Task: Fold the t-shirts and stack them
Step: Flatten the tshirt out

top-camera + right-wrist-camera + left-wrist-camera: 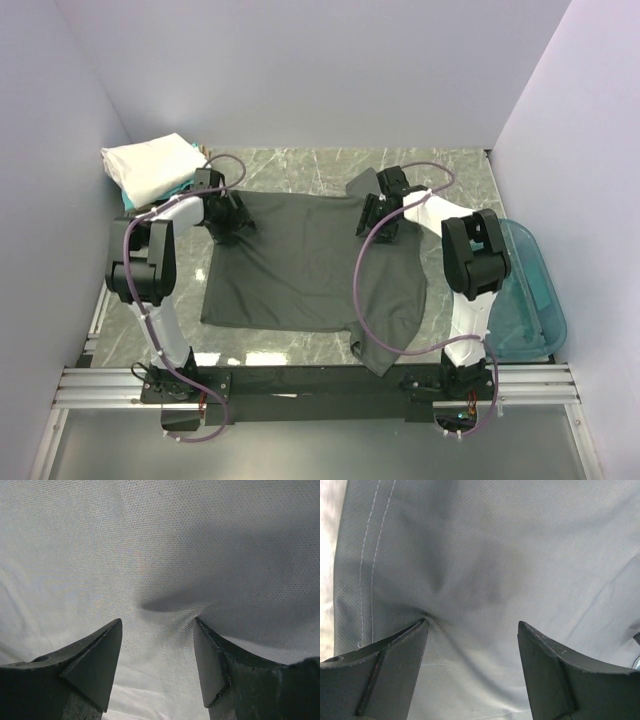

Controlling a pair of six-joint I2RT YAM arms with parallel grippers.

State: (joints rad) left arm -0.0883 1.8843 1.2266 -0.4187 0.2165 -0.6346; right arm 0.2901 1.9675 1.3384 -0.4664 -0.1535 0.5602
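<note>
From above, the folded white cloth shirts (150, 165) sit far left on the green marble desk (290, 170), and the large charcoal-grey cloth t-shirt (300, 275) lies spread mid-desk. Only my wrist views show both jaws apart, tips pressing its fabric: left jaws beside a stitched hem (370, 555), right jaws on plain weave.

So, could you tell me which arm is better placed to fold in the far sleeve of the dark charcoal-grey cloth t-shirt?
Right, probably: the right gripper rests open on the t-shirt beside that sleeve; the left gripper sits at the hem.
</note>
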